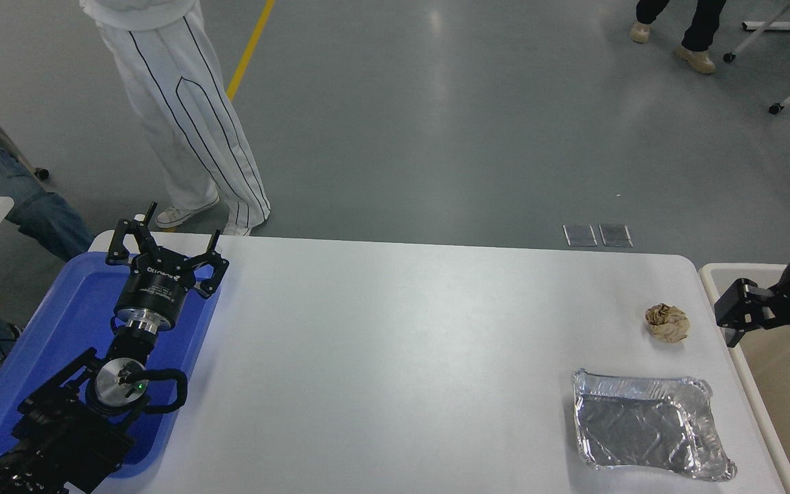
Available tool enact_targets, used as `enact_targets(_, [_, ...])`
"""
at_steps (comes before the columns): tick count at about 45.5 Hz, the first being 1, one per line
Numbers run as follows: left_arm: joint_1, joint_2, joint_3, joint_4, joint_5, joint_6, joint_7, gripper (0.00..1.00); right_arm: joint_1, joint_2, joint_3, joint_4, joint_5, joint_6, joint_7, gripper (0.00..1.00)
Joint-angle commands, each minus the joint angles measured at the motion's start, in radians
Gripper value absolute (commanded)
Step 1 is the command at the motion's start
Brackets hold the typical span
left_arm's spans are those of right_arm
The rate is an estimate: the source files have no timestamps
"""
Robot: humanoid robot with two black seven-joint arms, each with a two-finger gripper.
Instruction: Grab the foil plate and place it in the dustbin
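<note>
The foil plate (649, 429) lies flat and empty on the white table (402, 343) at its near right corner. The dustbin (755, 398) stands just off the table's right edge; only its left rim and part of its beige inside show. My right gripper (779, 343) comes in from the right edge. It hovers open and empty over the dustbin's far left part, well beyond and right of the foil plate. My left gripper (169, 247) is parked open over the blue tray at the far left.
A small crumpled brown paper ball (667, 322) lies between the foil plate and the table's far right corner. A flat blue tray (59, 329) lies under the left arm. A person in white striped trousers (182, 116) stands beyond the table's far left.
</note>
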State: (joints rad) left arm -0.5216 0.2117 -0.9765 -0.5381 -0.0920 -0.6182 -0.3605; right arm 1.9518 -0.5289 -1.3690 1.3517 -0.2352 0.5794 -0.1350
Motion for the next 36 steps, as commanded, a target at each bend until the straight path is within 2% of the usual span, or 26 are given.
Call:
enact_targets(1, [0.0,0.0,-0.001,0.0,0.0,0.0,0.0,1.0,-0.096,-0.037,0.093,0.001,-0.156,-0.13,0.002,1.0])
enact_targets(16, [0.0,0.0,-0.001,0.001,0.0,-0.002,0.0,1.0,-0.243,-0.048,0.226,-0.002,-0.432,-0.148,0.003,0.98])
enact_targets(28, [0.0,0.0,-0.001,0.0,0.0,-0.002,0.0,1.0,-0.394,-0.083,0.277,-0.035,-0.45,-0.263,0.006,0.99])
enact_targets(36, [0.0,0.0,-0.001,0.0,0.0,-0.002,0.0,1.0,-0.478,-0.08,0.312,-0.103,-0.447,-0.282,0.006,0.98])
